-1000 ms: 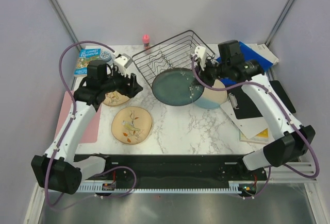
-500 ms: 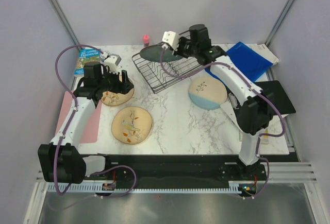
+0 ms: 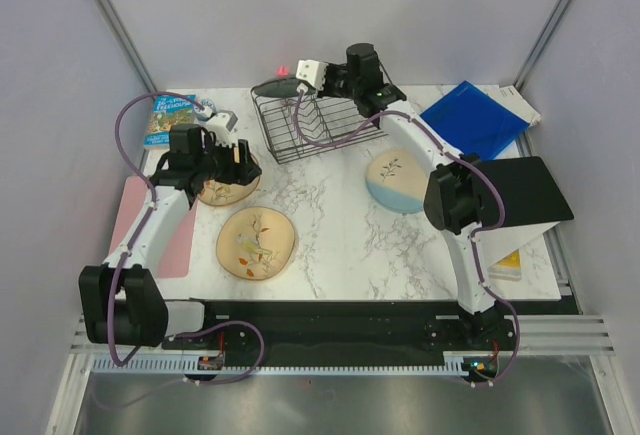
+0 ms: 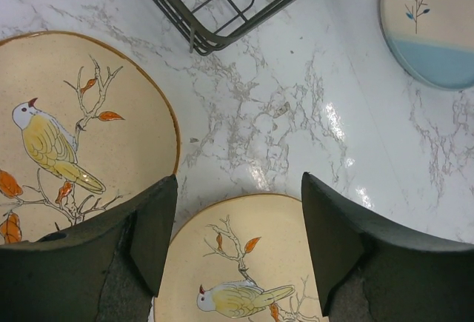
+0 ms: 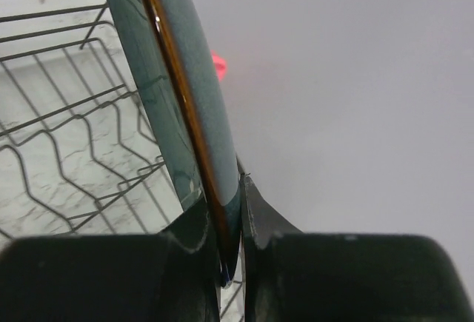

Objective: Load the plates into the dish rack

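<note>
My right gripper [image 3: 305,75] is shut on the rim of the dark teal plate [image 3: 275,87] and holds it on edge above the back left part of the black wire dish rack [image 3: 318,120]. In the right wrist view the plate [image 5: 178,78] stands between my fingers [image 5: 233,240], over the rack's wavy wires [image 5: 67,129]. My left gripper [image 3: 238,160] is open and empty above the table, between two tan plates [image 3: 222,191] [image 3: 256,242]. The left wrist view shows both [image 4: 74,129] [image 4: 244,270]. The cream-and-blue plate [image 3: 402,180] lies flat right of the rack.
A book [image 3: 172,118] and a small tin [image 3: 206,110] lie at the back left. A pink bottle [image 3: 283,69] stands behind the rack. A blue folder [image 3: 478,115] and a black board [image 3: 525,190] lie at the right. A pink mat [image 3: 135,225] covers the left edge.
My right arm has carried the teal plate from the table's middle to the back and turned it on edge over the rack. My left gripper has stayed by the tan plate.
</note>
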